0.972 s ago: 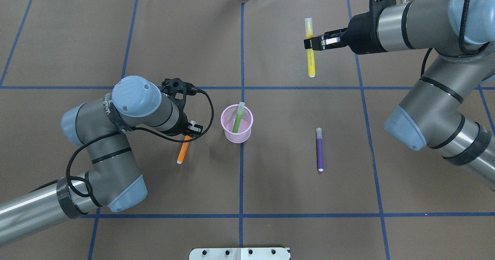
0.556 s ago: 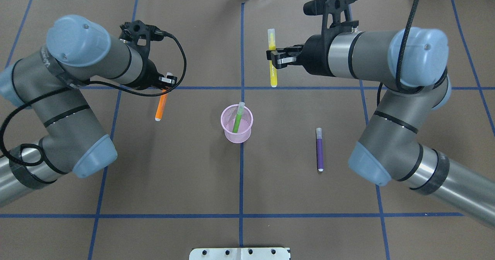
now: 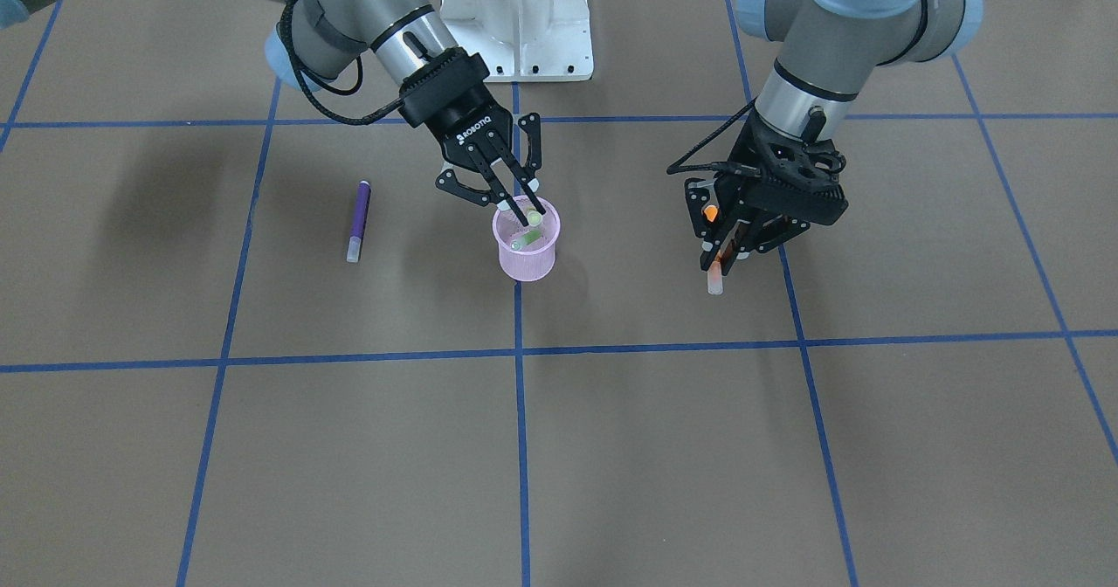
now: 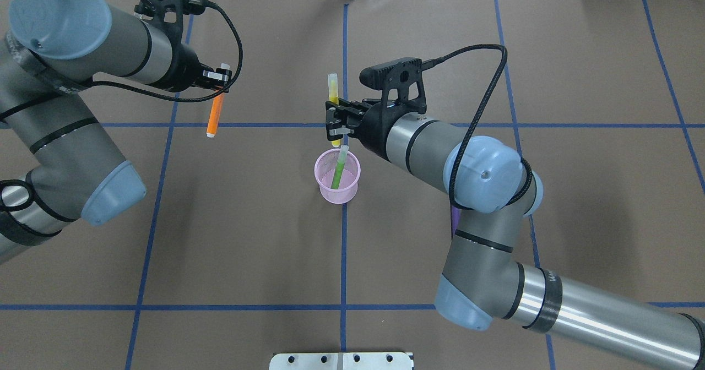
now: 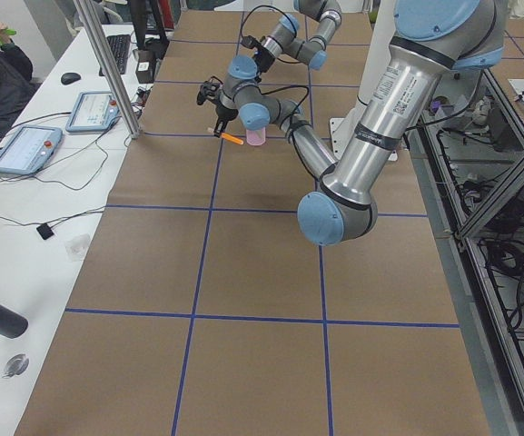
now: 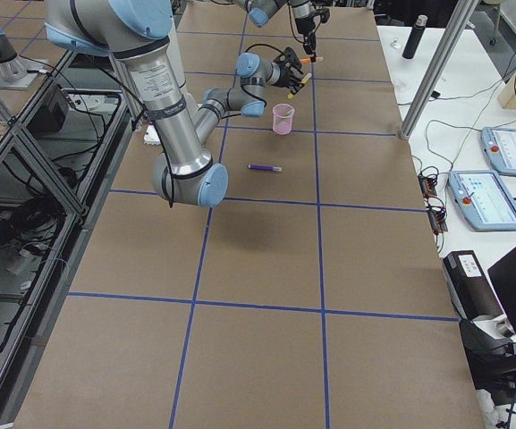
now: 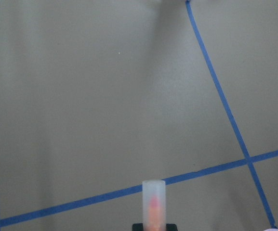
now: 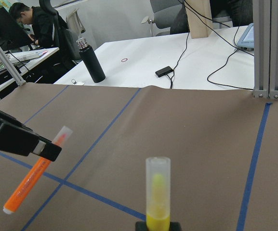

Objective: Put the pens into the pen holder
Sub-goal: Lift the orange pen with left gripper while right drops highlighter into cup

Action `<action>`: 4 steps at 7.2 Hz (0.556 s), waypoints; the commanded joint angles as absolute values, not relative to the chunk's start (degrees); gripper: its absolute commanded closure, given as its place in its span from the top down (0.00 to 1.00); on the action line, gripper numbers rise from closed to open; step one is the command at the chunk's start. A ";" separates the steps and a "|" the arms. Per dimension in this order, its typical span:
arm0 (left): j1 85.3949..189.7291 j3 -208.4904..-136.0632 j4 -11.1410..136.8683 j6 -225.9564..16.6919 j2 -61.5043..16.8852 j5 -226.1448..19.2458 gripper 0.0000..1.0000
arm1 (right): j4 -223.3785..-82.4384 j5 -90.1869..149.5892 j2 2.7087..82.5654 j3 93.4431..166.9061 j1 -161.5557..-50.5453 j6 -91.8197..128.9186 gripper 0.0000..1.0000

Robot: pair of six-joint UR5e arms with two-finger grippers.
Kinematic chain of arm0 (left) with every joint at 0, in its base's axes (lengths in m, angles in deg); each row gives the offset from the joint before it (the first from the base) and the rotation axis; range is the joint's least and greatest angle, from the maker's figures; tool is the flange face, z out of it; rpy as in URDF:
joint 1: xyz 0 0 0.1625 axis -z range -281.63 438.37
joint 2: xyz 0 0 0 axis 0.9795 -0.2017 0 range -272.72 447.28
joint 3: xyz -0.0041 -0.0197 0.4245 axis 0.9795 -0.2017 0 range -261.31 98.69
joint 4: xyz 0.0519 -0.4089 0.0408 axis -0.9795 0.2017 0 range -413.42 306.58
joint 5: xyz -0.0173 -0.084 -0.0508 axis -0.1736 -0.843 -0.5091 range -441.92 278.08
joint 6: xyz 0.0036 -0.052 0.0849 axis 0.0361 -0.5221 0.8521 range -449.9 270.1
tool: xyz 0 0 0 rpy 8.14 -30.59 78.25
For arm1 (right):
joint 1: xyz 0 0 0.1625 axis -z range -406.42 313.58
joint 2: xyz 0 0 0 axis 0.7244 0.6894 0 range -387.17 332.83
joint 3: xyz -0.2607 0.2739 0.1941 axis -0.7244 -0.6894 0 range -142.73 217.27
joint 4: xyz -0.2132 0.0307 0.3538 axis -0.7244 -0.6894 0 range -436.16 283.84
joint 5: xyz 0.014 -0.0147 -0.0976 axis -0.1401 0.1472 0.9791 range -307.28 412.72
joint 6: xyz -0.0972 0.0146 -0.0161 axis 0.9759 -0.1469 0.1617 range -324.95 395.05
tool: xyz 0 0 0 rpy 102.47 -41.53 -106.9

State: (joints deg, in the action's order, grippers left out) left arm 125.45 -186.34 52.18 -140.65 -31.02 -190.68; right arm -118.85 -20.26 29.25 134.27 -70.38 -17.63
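The pink mesh pen holder (image 4: 337,185) stands at the table's middle with the green pen (image 4: 336,174) leaning in it. My right gripper (image 4: 334,122) is shut on a yellow pen (image 4: 332,89) and holds it tilted just behind and above the holder's rim (image 3: 526,255). My left gripper (image 4: 220,79) is shut on the orange pen (image 4: 213,115) and holds it in the air at the back left, far from the holder. The purple pen (image 3: 358,218) lies flat on the table; in the overhead view the right arm covers nearly all of it.
The white robot base (image 3: 517,19) stands at the near edge behind the holder. Blue tape lines (image 4: 343,249) cross the brown table cover. An operators' desk with tablets (image 6: 486,192) runs along the far side.
My right gripper has carried the yellow pen left and nearer, from the far right to just over the holder. My left gripper has lifted the orange pen and carried it back and left.
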 commanded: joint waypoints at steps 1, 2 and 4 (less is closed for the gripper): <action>126.09 -185.99 52.32 -140.61 -31.02 -190.64 0.00 | -118.61 -15.66 29.16 132.10 -67.34 -17.60 0.00; 126.18 -185.81 52.32 -140.70 -31.02 -190.64 0.00 | -118.61 -14.70 29.60 132.10 -66.29 -17.60 0.00; 126.18 -185.28 52.32 -140.79 -31.19 -190.64 0.00 | -116.43 -13.55 30.56 132.10 -64.10 -18.12 0.99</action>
State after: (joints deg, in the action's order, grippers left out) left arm 126.14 -185.60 52.32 -140.75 -31.10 -190.64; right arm -117.89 -14.24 29.82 132.17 -65.46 -17.88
